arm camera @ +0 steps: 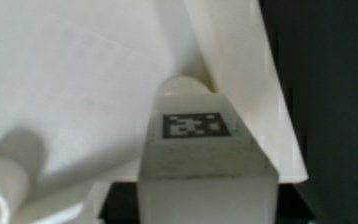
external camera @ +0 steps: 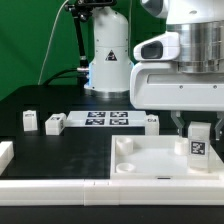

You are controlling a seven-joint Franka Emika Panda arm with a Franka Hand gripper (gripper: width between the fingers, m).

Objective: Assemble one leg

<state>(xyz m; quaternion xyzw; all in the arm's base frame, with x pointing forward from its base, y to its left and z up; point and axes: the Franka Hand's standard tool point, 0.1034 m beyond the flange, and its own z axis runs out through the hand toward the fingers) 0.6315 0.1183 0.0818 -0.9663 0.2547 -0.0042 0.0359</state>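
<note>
At the near edge of the black counter [external camera: 60, 145] lies the large white tray [external camera: 140, 168] with its raised rim, filling the near corner on the exterior view's right. A second white piece [external camera: 5, 153] shows at the near edge on the exterior view's left, cut off by the frame. Over the tray's right side the gripper [external camera: 193, 130] is clamped on the leg [external camera: 198, 143], which stands upright with its black-and-white tag facing the camera. The wrist view shows the same leg [arm camera: 197, 150] beside the tray's rim [arm camera: 229, 50]; whether its lower end touches the tray cannot be told. Farther back, mid-counter, the marker board [external camera: 105, 120] lies flat. On the exterior view's left of it are a first block [external camera: 55, 123] just beside it and a second block [external camera: 30, 120] beyond. A third block [external camera: 150, 120] sits at its other end. Toward the far edge stands the arm's white base [external camera: 108, 55].
</note>
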